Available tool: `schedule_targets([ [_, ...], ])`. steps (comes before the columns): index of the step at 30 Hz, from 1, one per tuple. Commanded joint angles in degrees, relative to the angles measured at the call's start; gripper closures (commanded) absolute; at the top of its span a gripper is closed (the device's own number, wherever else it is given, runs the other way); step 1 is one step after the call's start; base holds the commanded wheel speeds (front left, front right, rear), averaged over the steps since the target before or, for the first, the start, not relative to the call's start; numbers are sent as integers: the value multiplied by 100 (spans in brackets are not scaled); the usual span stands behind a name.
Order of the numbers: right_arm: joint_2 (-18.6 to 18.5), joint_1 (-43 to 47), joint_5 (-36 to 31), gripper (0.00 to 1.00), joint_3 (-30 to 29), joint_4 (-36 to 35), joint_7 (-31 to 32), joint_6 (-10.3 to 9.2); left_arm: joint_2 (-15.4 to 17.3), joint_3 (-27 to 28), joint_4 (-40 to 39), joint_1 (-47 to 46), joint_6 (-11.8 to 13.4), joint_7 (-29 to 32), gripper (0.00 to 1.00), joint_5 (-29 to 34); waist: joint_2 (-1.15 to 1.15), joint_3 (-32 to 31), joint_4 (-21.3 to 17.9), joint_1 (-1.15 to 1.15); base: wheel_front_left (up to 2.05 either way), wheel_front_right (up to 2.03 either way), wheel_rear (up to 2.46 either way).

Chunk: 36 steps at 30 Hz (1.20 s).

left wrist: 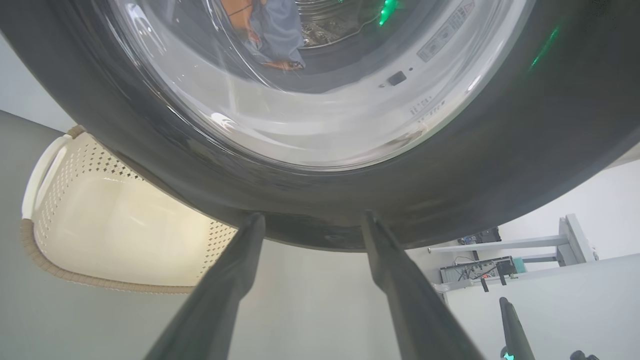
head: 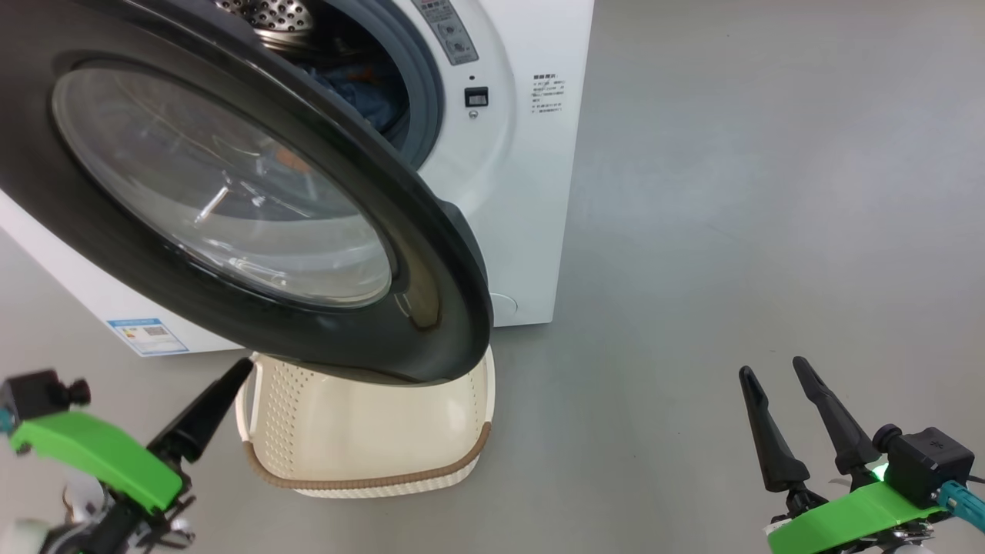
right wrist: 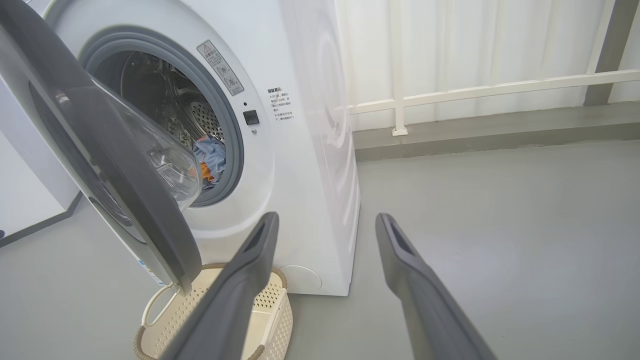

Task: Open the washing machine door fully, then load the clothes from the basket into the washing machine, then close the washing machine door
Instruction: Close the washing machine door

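The washing machine (head: 531, 192) stands with its door (head: 231, 192) swung partly out, the black ring and glass bowl covering much of the opening. Blue and orange clothes (right wrist: 210, 160) lie in the steel drum, also seen through the glass (left wrist: 275, 35). The cream basket (head: 369, 431) sits on the floor under the door's lower edge; the part of its inside that shows is bare. My left gripper (left wrist: 313, 216) is open, its tips just below the door's ring, holding nothing. My right gripper (head: 772, 368) is open over bare floor to the right, away from the machine.
Grey floor (head: 731, 192) spreads to the right of the machine. A white railing (right wrist: 475, 90) and a curtain stand behind it. A low white bench with equipment (left wrist: 480, 267) is off to one side in the left wrist view.
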Motion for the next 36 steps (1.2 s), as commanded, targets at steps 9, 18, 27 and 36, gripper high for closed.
schedule_targets([
  [9,-159,39,-24,0,94,-126,-46,31,0,70,53,353,-21,-1178,0,176,0,-23,100,0,0,0,0],
  [18,-182,90,-3,0,111,-87,-46,31,-6,-404,298,682,-21,-2674,0,680,0,-134,169,0,0,0,0],
  [27,-203,180,22,0,121,-56,-46,31,62,-733,738,762,-21,-3365,0,1438,0,-280,223,0,0,0,0],
  [36,-212,233,43,0,105,-60,-46,31,-672,863,614,1129,-21,-3376,0,4031,0,-354,251,0,0,0,0],
])
